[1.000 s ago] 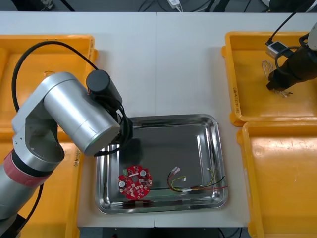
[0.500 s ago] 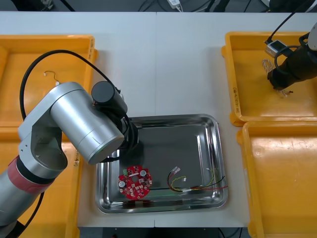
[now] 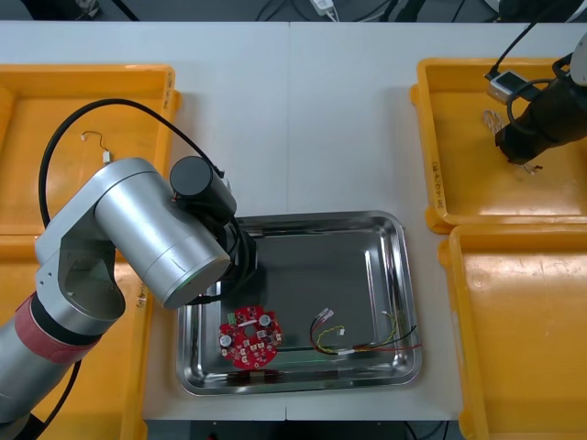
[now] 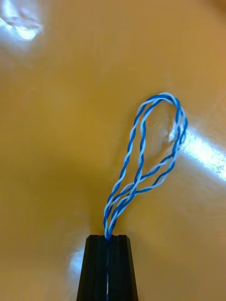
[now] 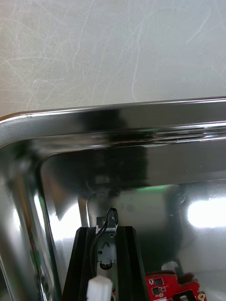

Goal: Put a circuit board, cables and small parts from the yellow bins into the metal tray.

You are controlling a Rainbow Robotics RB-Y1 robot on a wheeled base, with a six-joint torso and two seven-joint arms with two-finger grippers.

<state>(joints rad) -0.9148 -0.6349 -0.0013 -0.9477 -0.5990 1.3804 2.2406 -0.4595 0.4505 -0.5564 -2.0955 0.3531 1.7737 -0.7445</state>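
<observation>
The right gripper (image 4: 108,237), over the far right-hand yellow plastic bin (image 3: 459,183), pinches a twisted blue and white cable (image 4: 112,211) between nearly closed fingers. The left gripper (image 5: 107,230), inside the shiny metal tray (image 5: 141,122) near its corner, clamps a small metal part with a thin black cable (image 5: 111,218). A round red circuit board (image 3: 249,336) lies in the tray.

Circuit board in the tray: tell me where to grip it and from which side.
Take the round red circuit board by its rim, from straight above: it lies flat on the metal tray floor, so only the edge offers purchase. Set the jaws across the edge facing the cables, probably; the tray's walls crowd its left and near edges.
</observation>
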